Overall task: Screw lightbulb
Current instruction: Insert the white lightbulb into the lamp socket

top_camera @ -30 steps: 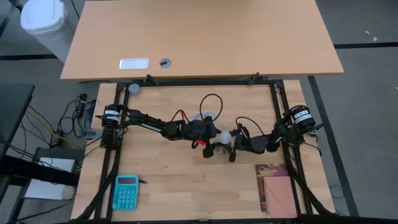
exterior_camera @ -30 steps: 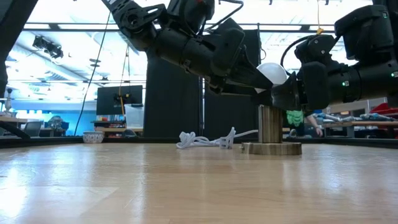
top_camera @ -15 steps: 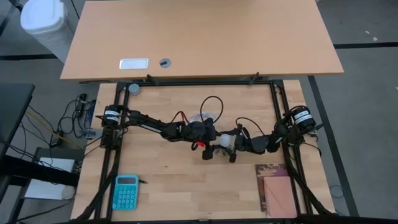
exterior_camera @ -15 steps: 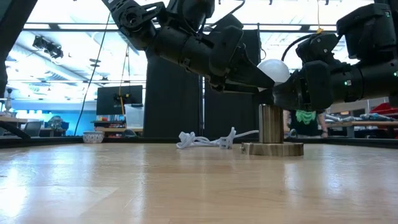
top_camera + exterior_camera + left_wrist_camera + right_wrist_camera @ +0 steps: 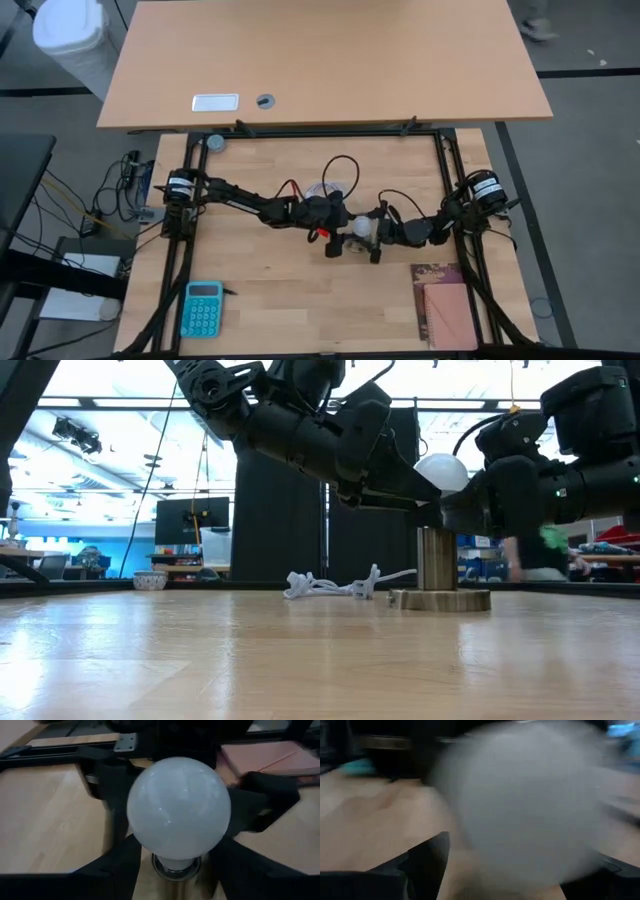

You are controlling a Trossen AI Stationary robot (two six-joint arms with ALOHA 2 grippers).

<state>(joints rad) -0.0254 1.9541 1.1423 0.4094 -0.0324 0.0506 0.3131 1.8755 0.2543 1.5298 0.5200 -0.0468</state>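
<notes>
Low view: wooden tabletop (image 5: 200, 660), white cable (image 5: 330, 584), person (image 5: 535, 552) behind.

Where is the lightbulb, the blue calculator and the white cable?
lightbulb (image 5: 178, 807): left wrist view, middle of its white globe.
calculator (image 5: 202, 308): high view, middle of its blue body.
white cable (image 5: 330, 586): low view, middle of the tangled bundle.

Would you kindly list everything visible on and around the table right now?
lightbulb: one, white, in the socket at the table's middle, between both grippers.
socket: one, metallic, on a round base.
cable: one, white, coiled beside the socket.
calculator: one, teal, near left corner.
booklet: one, pinkish-brown, near right corner.
desk: one, tan, beyond the table.
person: one, green top, background.
left gripper: around the bulb.
right gripper: open, around the bulb.
</notes>
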